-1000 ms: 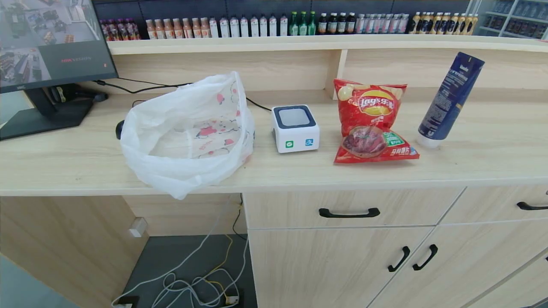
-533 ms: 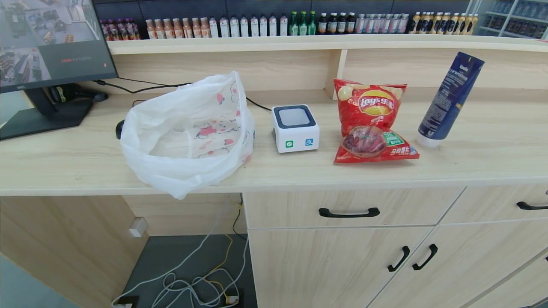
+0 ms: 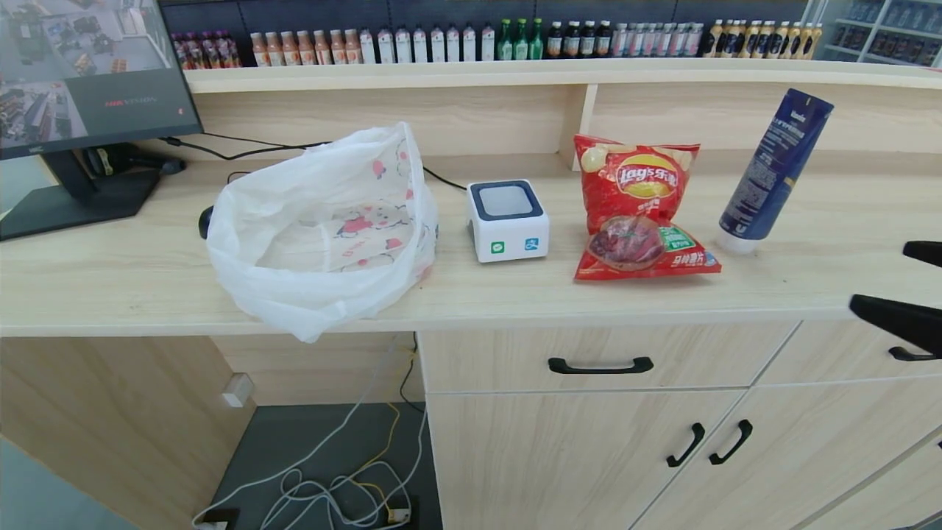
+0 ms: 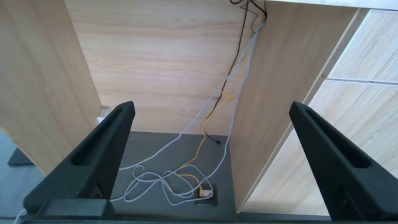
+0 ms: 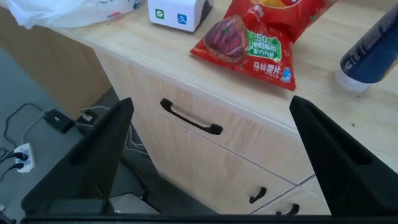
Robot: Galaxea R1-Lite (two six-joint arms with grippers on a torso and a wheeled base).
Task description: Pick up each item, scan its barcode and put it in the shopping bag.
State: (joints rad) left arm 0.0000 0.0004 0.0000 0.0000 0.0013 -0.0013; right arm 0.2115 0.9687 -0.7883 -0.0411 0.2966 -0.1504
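— What is different for you compared with a second ago?
— Your right gripper [image 3: 880,275] now shows at the right edge of the head view, over the front lip of the counter [image 3: 110,287]. A second ago it is not there. Everything on the counter lies as before

— What is that gripper's state?
— Its fingers are spread wide, with nothing between them. Your left gripper [image 4: 211,106] is just as wide and just as empty, hanging low in front of the recess under the counter, above the cables [image 4: 186,180] on the floor

— Where do the items sit for you?
— The blue tube [image 3: 773,169] stands cap-down and tilted, nearest your right arm. The crisp packet [image 3: 636,213] lies just beside it, between the tube and the scanner [image 3: 508,221]. The shopping bag [image 3: 243,272] sits open at the robot's left of the scanner, sagging over the counter's front edge. No item shows inside it

— So what does this mean for the task?
— I judge that you are starting the first pick with the right arm. Neither item is scanned or bagged yet. Mind the tube: it looks easy to tip if you brush it
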